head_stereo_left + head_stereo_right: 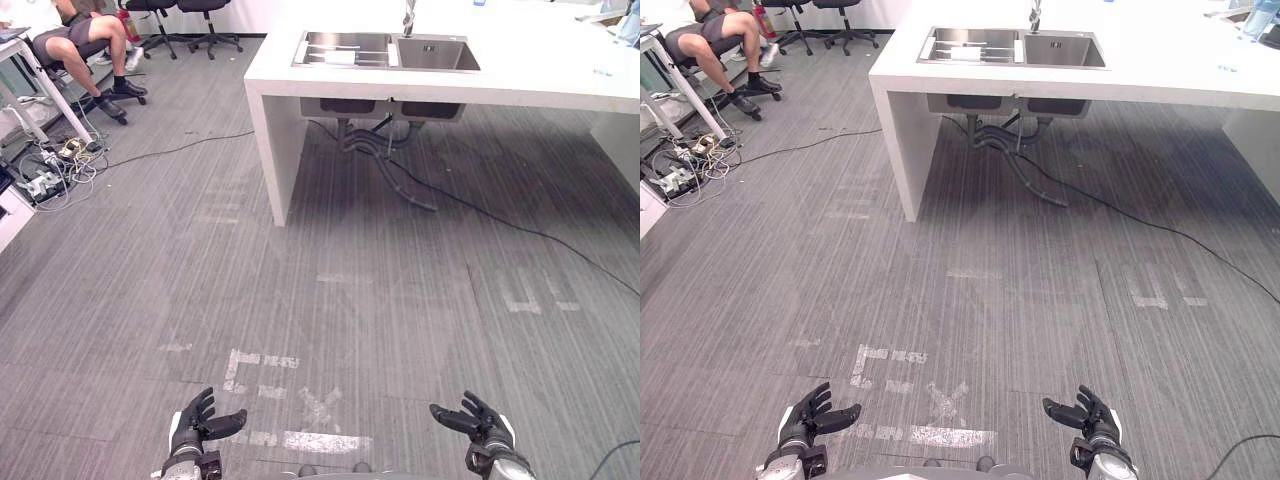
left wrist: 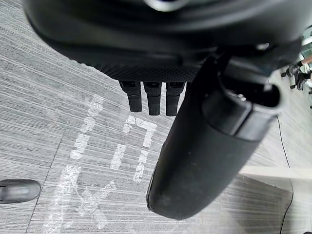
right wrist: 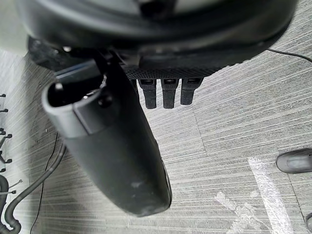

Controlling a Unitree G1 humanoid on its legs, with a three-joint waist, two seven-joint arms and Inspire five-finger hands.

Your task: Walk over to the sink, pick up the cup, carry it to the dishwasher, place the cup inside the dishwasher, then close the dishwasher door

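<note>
Far ahead, a steel double sink (image 1: pixel 430 55) is set into a white counter (image 1: pixel 520 70), with a tap (image 1: pixel 408 18) behind it. A small pale object (image 1: pixel 340 57) lies in the sink's left basin; I cannot tell if it is the cup. My left hand (image 1: pixel 195 425) and right hand (image 1: pixel 482 422) hang low over the grey floor, well short of the counter. Both are open and hold nothing. In the left wrist view the left hand (image 2: pixel 209 146) has straight fingers over the floor, and in the right wrist view so does the right hand (image 3: pixel 117 151).
Drain pipes (image 1: pixel 370 140) hang under the sink, and a black cable (image 1: pixel 520 230) runs from them across the floor to the right. A person (image 1: pixel 80 40) sits at the far left beside office chairs (image 1: pixel 190 20) and a tangle of cables (image 1: pixel 60 165). White tape marks (image 1: pixel 290 400) lie between my hands.
</note>
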